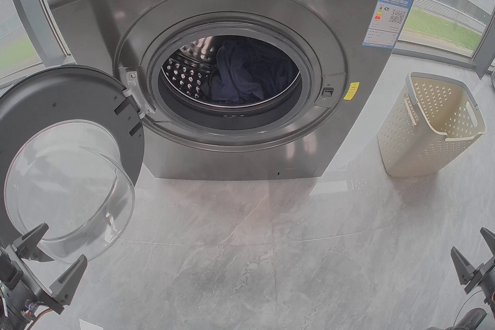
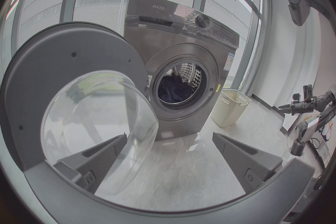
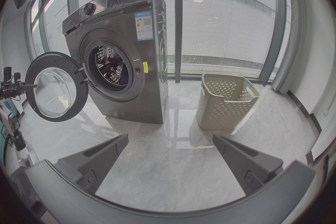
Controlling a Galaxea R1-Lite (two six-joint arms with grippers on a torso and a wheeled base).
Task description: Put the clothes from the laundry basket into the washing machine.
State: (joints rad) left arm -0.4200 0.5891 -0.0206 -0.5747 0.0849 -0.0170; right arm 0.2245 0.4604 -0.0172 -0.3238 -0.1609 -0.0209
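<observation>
- The left gripper [image 1: 62,243] hangs low with its jaws spread and nothing between them. The swung-out door [image 1: 67,94] is just ahead of it, within easy reach for a push.
- The right gripper [image 1: 469,241] is also spread and empty, and the laundry basket [image 1: 412,150] stands ahead of it.
- Dark blue clothes [image 1: 247,70] lie in the drum of the washing machine [image 1: 335,37], well ahead of both grippers (heaped toward the back, away from the door seal).
- No clothes show inside the basket, so loading looks finished. Both arms sit low and apart, probably to keep the opening free.
</observation>
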